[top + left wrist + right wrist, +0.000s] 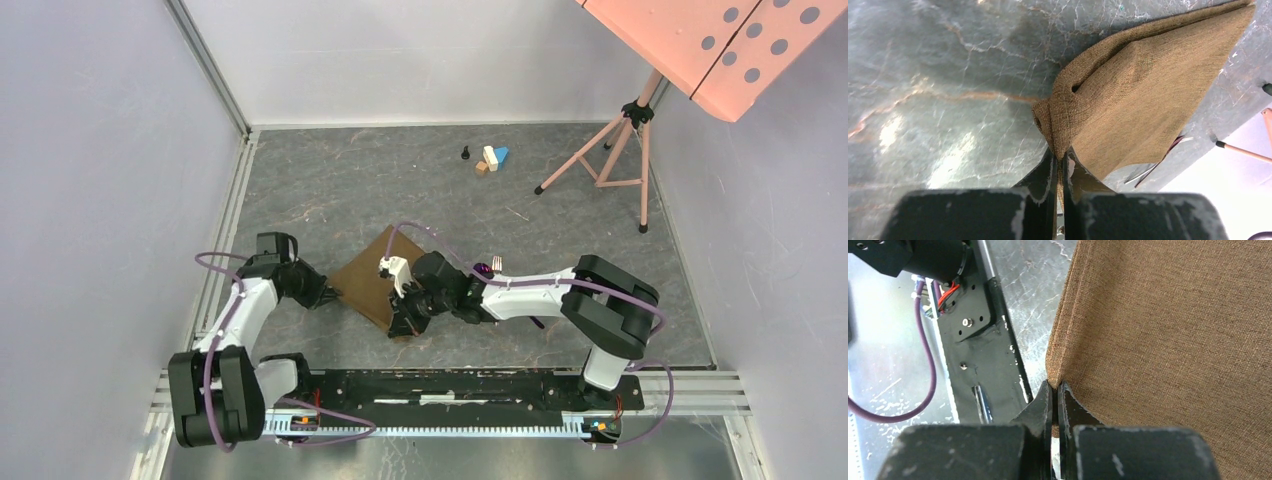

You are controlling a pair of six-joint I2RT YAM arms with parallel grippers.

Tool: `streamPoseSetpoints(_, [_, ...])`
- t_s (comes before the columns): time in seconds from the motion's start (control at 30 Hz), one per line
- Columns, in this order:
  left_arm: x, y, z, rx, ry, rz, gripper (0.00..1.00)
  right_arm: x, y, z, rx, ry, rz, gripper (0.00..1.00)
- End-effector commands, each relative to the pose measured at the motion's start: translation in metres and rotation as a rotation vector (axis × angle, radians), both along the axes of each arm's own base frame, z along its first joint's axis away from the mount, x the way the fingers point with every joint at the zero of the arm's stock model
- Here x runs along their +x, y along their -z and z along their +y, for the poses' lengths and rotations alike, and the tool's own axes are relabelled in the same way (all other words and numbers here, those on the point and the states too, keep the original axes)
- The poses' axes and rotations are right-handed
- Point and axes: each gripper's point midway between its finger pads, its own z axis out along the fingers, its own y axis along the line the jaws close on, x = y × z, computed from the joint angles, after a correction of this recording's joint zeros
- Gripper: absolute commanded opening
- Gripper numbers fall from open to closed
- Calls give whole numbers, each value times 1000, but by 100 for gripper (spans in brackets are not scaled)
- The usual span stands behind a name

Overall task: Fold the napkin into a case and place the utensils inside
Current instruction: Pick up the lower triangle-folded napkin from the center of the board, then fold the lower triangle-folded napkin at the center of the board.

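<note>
the rail (450,385) carries both arm bases at the near edge of the surface (330,180).

left tool (1059,152): jaws closed, gripping the left corner of the napkin (1143,95). the cloth bunches into a small roll just above the fingertips, and a second layer shows along its upper edge.

right tool (1055,385): jaws closed, gripping the near edge of the napkin (1173,340). stacked layers of cloth show along the edge just left of the grip.

in the top view the napkin (370,275) lies folded at mid-surface, between the left tool (325,293) and the right tool (408,318). the right arm covers its right part.

the spoon (483,268) and the fork (497,264) lie side by side on the surface, just right of the napkin and outside it. the right arm crosses over them and hides most of each.

the blocks (490,158) sit close together near the far wall, well apart from the napkin. the stand (610,150) has its feet on the far right of the surface.
</note>
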Motion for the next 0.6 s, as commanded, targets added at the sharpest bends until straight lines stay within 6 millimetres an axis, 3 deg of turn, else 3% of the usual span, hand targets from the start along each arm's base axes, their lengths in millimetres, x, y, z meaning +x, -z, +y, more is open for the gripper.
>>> streamPoseSetpoints(0.0, [4, -24, 26, 156, -12, -12, 2, -12, -15, 11, 86, -71, 58, 0])
streamPoseSetpoints(0.13, [12, -38, 31, 285, -32, 40, 2, -14, -14, 5, 130, -72, 148, 0])
streamPoseSetpoints(0.57, [51, -47, -9, 615, 59, 256, 2, -3, 5, -28, 148, 9, 255, 0])
